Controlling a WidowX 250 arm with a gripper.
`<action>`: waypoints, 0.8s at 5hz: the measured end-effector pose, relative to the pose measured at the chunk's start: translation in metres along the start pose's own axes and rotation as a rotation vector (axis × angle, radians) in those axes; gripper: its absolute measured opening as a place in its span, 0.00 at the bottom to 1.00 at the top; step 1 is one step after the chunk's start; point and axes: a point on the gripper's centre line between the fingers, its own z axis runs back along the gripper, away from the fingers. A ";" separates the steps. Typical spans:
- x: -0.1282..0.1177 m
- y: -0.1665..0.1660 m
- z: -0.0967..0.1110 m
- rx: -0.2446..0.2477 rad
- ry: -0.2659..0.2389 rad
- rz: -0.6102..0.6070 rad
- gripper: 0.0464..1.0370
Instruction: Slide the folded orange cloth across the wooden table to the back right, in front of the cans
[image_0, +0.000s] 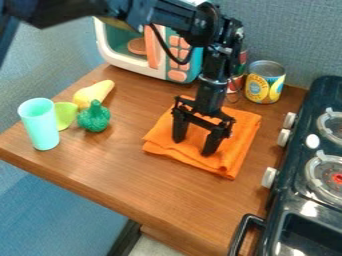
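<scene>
And here the hand (194, 147) is seen spread, its two fingers parted, right over the folded orange cloth (235, 142). Flat on the counter (100, 165) the cloth is laid, stretched out farther on the hand's stove (288, 200) side; whether it is touched by the fingertips cannot be told.

Wooden table (113, 167): orange cloth (230, 145), toy microwave (123, 61), cans (264, 85), mint cup (41, 125), toy food (93, 119).
</scene>
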 end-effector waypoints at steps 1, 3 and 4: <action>0.009 -0.001 0.001 0.006 0.013 0.007 0.96; 0.008 0.003 0.005 0.022 0.010 0.024 0.96; 0.015 -0.001 0.014 -0.003 -0.041 0.017 0.96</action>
